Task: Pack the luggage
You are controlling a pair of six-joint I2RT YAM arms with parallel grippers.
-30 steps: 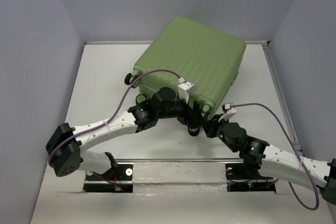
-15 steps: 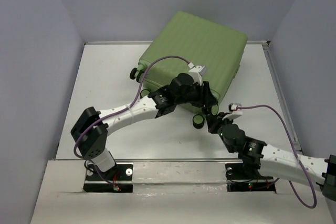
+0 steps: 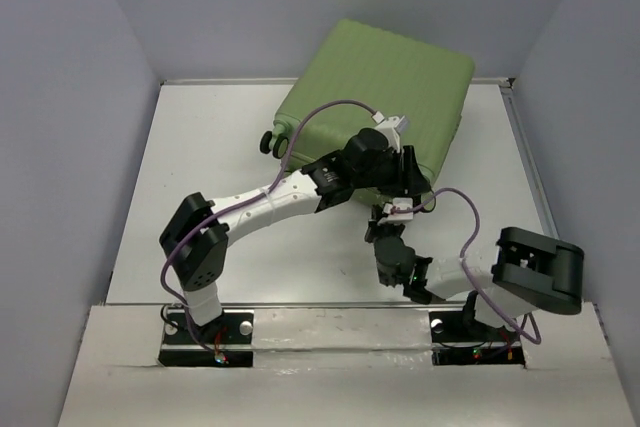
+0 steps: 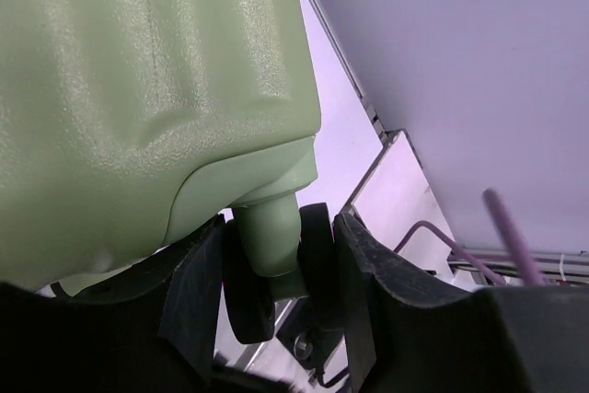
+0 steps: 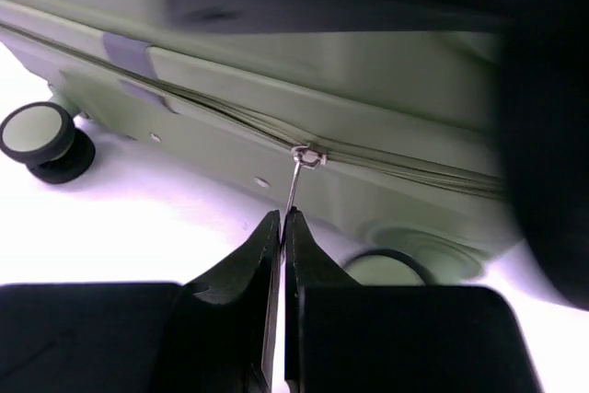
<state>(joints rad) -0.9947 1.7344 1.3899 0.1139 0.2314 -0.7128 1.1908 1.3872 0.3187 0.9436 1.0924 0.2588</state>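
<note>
The luggage [image 3: 380, 97], a light-green ribbed hard-shell suitcase, lies closed at the back of the table. It fills the upper left of the left wrist view [image 4: 138, 89] and the top of the right wrist view [image 5: 368, 71]. My left gripper [image 3: 410, 182] is at its near right corner. In the left wrist view the left gripper [image 4: 281, 220] is shut on the twin black caster wheel [image 4: 317, 255], a finger pressed to each side. Just below that corner, my right gripper [image 3: 388, 219] [image 5: 282, 216] is shut on the thin metal zipper pull [image 5: 293, 186] hanging from the closed zip.
Another black wheel with a green hub [image 3: 267, 142] [image 5: 41, 140] sticks out at the suitcase's near left corner. Grey walls enclose the white table [image 3: 200, 197]. A metal rail [image 3: 530, 167] runs along its right edge. Purple cables loop over both arms.
My left arm reached farther right along the suitcase's near edge and closed its jaws on the corner wheel. The suitcase shifted slightly back. My right arm folded up, its gripper staying shut.
</note>
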